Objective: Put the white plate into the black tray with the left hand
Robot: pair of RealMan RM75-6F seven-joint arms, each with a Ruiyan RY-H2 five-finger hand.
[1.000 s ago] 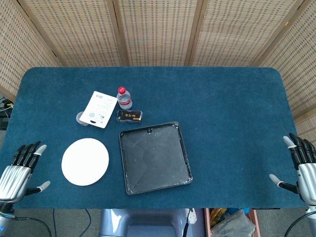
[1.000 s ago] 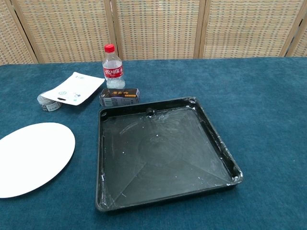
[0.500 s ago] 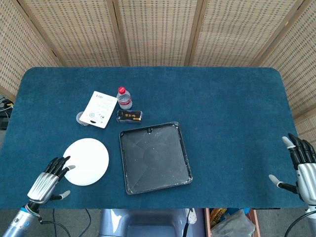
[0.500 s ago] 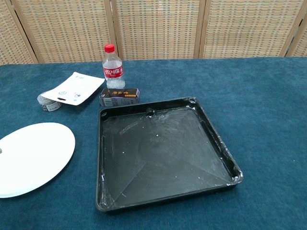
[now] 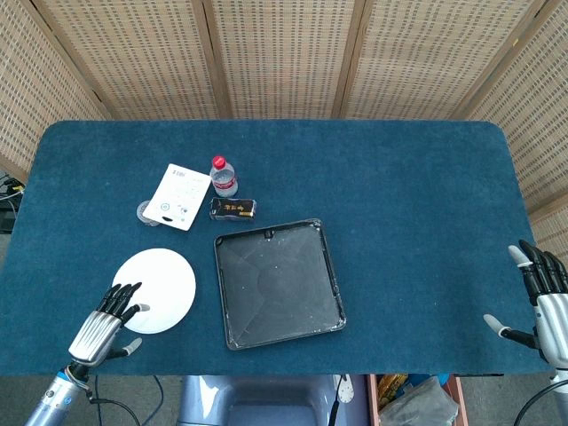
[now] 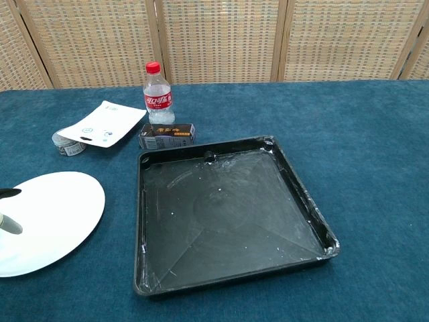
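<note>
Since a second ago my left hand [image 5: 99, 327] has swung in from the lower-left edge, fingers spread and holding nothing, fingertips over the near rim of the round white plate [image 5: 160, 288]. That plate lies flat on the cloth at lower left, just beside the square black tray [image 5: 277, 281], so a short slide right should do. At the lower right, my right hand [image 5: 543, 300] waits wide and idle.

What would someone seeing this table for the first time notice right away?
Most likely the black tray, lying empty near the front middle of the blue table, and the white plate lying flat just left of it. The left hand reaches over the plate's near-left edge with fingers spread. Behind them cluster a red-capped bottle, a small dark box and a white packet.
</note>
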